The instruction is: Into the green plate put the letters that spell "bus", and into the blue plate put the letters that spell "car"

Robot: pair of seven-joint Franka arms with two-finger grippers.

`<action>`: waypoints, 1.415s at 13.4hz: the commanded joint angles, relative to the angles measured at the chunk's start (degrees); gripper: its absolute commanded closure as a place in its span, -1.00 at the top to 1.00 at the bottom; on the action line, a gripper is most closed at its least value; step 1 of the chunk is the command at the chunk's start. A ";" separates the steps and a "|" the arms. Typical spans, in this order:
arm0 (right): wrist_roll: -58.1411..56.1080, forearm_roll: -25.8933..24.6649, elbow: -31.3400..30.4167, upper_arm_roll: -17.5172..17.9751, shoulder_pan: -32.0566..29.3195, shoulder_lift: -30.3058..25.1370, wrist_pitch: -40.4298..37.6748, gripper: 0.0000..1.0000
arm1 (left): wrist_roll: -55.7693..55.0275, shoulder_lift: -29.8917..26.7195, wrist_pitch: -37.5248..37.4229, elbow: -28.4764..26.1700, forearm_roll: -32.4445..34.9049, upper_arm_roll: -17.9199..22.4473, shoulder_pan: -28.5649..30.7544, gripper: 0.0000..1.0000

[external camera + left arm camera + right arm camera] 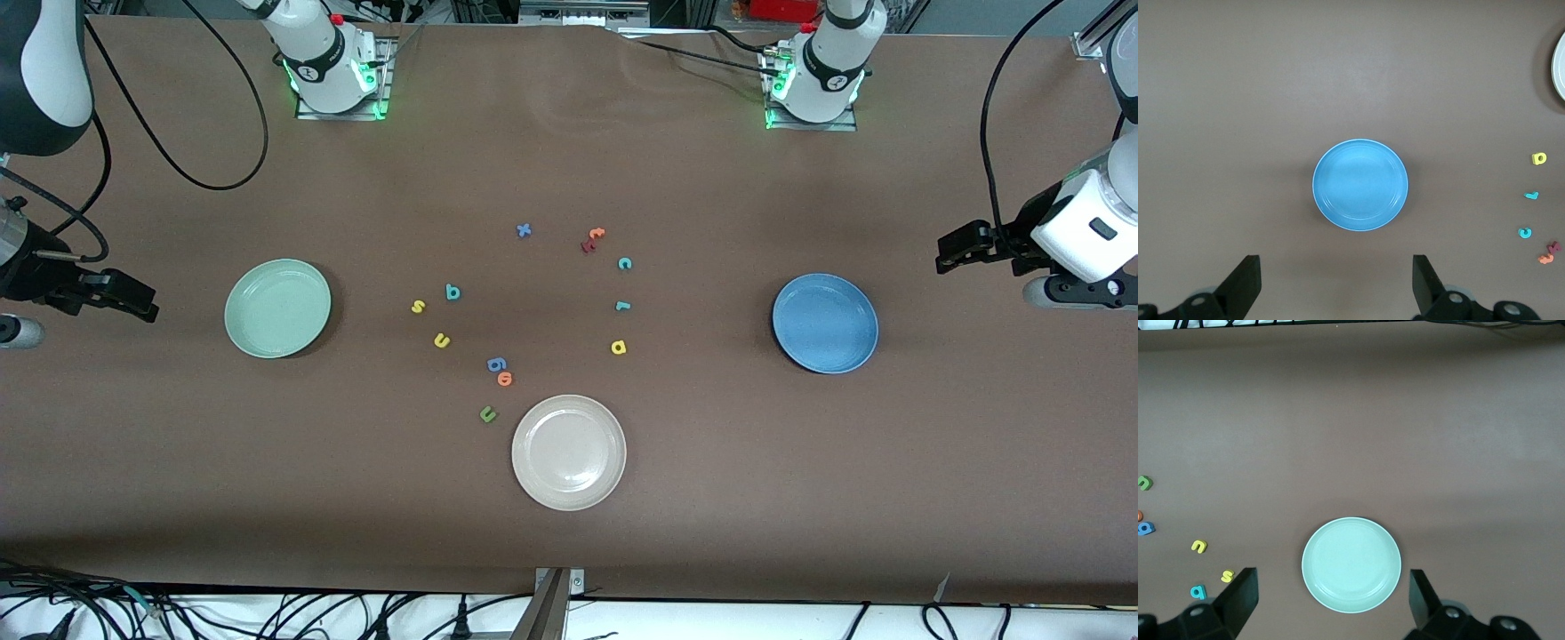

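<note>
**Letters loose between the plates, both arms waiting**

Nearest lies the round off-white plate. Mid-tabletop, yellow "u", yellow "s" and teal "b" sit toward the mint-green plate; yellow "a", teal "r" and teal "c" toward the blue plate. Left pincer and right pincer hover, fingers apart, empty.

You were working at a robotics lab bench. Two arm bases stood bolted on metal plates along the farther edge of a brown table, green status lights glowing at their feet. Black cables trailed over the tabletop and bundled below its nearer edge. An aluminium camera post rose at that edge.
</note>
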 commanded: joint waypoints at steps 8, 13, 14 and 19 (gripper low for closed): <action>-0.91 -0.31 0.30 0.86 0.24 -0.21 -0.81 1.00 | 0.95 0.71 -1.18 1.56 1.25 0.12 -0.25 1.00; -0.29 -0.22 0.12 1.13 1.47 -0.21 -1.34 1.00 | 0.86 0.72 -1.18 1.56 1.25 0.12 -0.33 1.00; -0.29 -0.22 0.12 1.13 1.47 -0.21 -1.52 1.00 | 0.86 0.72 -1.18 1.56 1.25 0.12 -0.33 1.00; -0.38 -0.31 0.12 1.13 1.47 -0.21 -1.52 1.00 | 0.86 0.72 -1.18 1.56 1.25 0.12 -0.25 1.00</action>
